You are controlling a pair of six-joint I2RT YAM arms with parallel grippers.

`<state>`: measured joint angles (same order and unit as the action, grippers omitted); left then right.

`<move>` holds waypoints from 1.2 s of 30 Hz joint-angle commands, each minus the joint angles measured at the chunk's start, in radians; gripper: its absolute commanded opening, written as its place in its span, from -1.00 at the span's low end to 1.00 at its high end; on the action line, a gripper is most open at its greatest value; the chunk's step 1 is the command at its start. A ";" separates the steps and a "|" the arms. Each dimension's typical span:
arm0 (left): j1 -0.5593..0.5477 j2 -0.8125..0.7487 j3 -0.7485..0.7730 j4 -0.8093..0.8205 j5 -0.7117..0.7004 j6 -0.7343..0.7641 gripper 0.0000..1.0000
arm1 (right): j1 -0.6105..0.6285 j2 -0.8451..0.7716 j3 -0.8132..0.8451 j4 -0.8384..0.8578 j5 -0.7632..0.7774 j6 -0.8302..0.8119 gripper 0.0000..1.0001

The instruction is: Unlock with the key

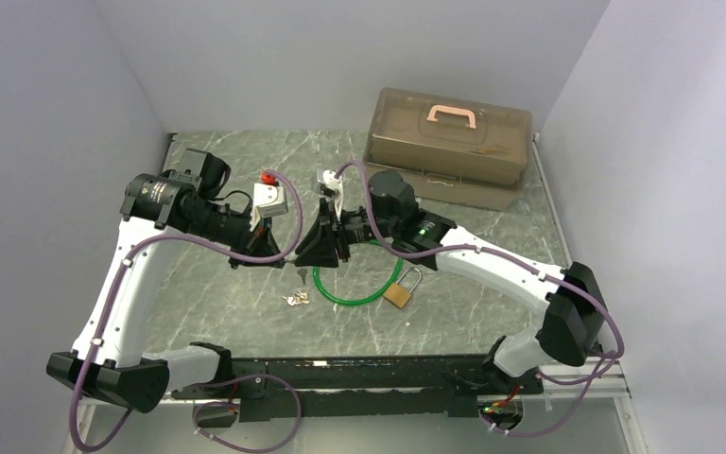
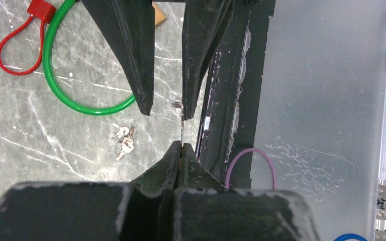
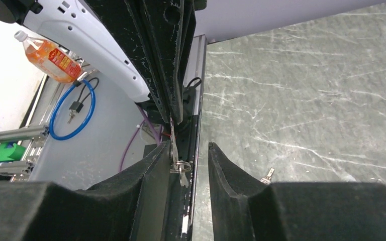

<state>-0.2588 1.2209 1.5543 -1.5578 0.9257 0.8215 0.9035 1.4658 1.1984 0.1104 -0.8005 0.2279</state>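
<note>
My left gripper (image 2: 181, 146) is shut on a thin silver key (image 2: 182, 125), seen edge-on and sticking out past its tips. My right gripper (image 3: 188, 148) is open, its fingers (image 2: 139, 75) on either side of that key. In the right wrist view the key (image 3: 173, 148) and its ring lie against my right gripper's left finger. From above, both grippers (image 1: 284, 255) (image 1: 306, 257) meet tip to tip over the table's middle. The brass padlock (image 1: 398, 294) lies on the table on a green cable loop (image 1: 354, 288), to the right of the grippers.
A small bunch of keys (image 1: 296, 298) lies on the table below the grippers, also in the left wrist view (image 2: 123, 140). A red cable lock (image 2: 40, 10) lies beyond the green loop. A brown toolbox (image 1: 449, 142) stands at the back right.
</note>
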 commanded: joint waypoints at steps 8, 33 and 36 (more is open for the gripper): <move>-0.005 -0.003 0.032 -0.009 0.017 -0.006 -1.00 | 0.008 -0.005 0.028 0.063 -0.038 0.005 -0.81; -0.003 -0.009 0.007 0.102 -0.049 -0.105 0.39 | -0.022 -0.075 -0.033 0.030 -0.025 0.009 -1.00; -0.003 -0.035 -0.026 0.209 -0.085 -0.158 0.98 | -0.072 -0.106 -0.068 0.020 0.017 0.026 -1.00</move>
<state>-0.2623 1.2209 1.5528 -1.4899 0.8841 0.7418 0.8883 1.4349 1.1606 0.1246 -0.8345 0.2466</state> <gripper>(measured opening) 0.906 0.010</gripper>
